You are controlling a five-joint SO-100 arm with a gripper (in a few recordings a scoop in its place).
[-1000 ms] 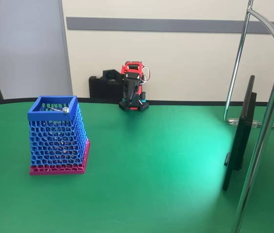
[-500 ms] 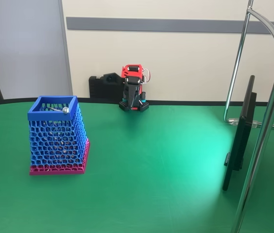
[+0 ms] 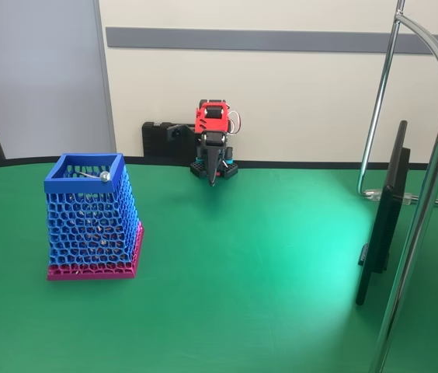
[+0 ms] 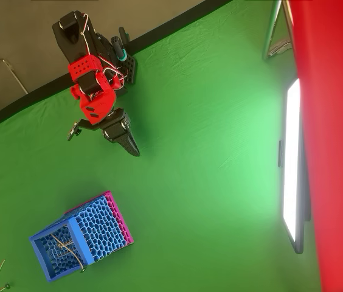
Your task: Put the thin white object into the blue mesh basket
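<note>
I see the gripper [image 3: 213, 177] has swung down over the last second — it now points at the green table [image 3: 265, 264] near the arm's base, jaws closed on nothing. The thin white object [image 3: 95, 176] rests inside the blue mesh basket [image 3: 91, 221], knob against the rim. I judge the placement done — the arm is parking.

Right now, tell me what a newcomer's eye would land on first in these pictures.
The blue mesh basket on its magenta base stands out at the left of the green table in the fixed view, with the thin white object resting inside at its rim. Next comes the red-and-black arm at the table's far edge, its tool pointing down, apart from the basket.
</note>
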